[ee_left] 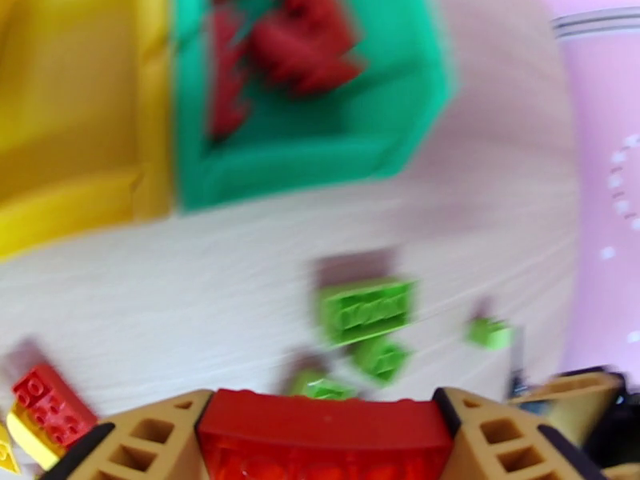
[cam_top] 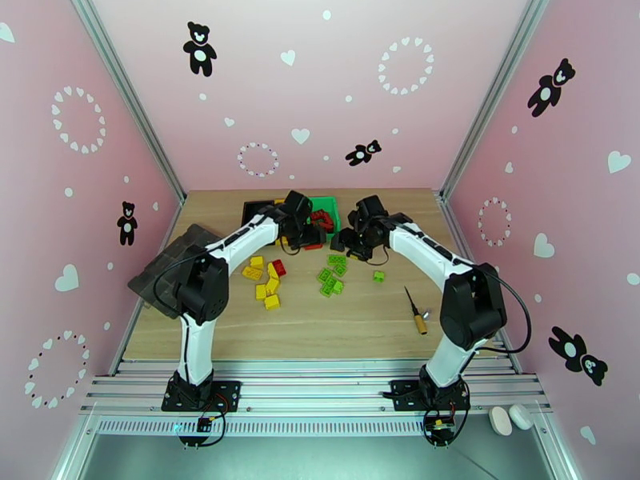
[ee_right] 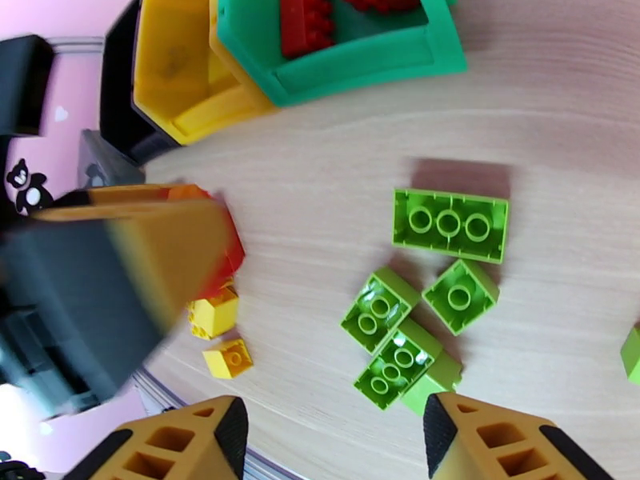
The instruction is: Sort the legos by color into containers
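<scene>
Since the left claw (ee_left: 324, 442) is pinching a red brick (ee_left: 324, 426) just short of the green bin (ee_left: 320, 154), it should lift clear of that bin's near wall. It should then centre over the red bricks (ee_left: 304, 42) already lying inside and let go low so nothing bounces out. To its right, the right claw (ee_right: 332, 442) hangs spread and empty above the green bricks (ee_right: 448, 226) on the table (ee_right: 320, 194); it would do well to keep out of the other's path. The inside of the black bin (ee_right: 118, 82) is hidden, and the yellow bin (ee_left: 72, 114) is cut off at the frame edge. The left wrist view is blurred, and from above the row of three is largely covered.
</scene>
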